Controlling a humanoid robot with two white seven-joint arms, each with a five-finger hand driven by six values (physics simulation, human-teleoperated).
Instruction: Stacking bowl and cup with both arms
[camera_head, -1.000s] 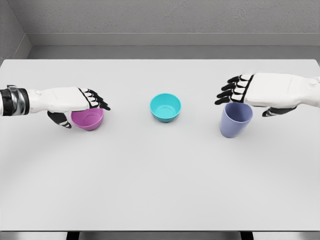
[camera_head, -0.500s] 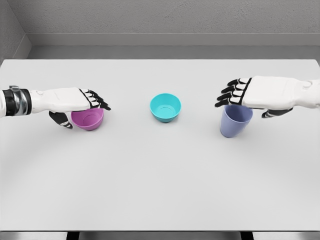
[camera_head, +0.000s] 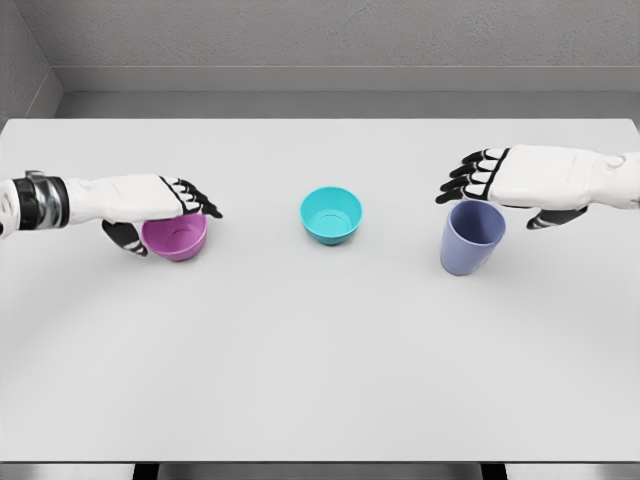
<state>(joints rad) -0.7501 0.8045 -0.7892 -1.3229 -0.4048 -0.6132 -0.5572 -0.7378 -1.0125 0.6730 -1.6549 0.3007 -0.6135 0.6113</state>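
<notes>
A pink bowl (camera_head: 178, 238) stands upright at the table's left. My left hand (camera_head: 165, 215) lies over its far rim with the fingers (camera_head: 196, 201) stretched flat and the thumb (camera_head: 126, 237) down beside its left wall; it holds nothing. In the middle sits a teal bowl (camera_head: 331, 214), untouched. At the right stands a lavender cup (camera_head: 472, 238), mouth up. Hovering just above the cup's far rim is my right hand (camera_head: 492, 203), palm down, fingers (camera_head: 462, 183) spread toward the left and thumb (camera_head: 548, 217) hanging on the right, apart from the cup.
The white table (camera_head: 320, 350) spreads wide in front of the three vessels. A grey wall (camera_head: 320, 40) runs behind its far edge. Nothing else stands on the table.
The right hand has risen slightly and drifted right, uncovering more of the cup's rim. The left hand has barely shifted over the pink bowl. No vessel has moved.
</notes>
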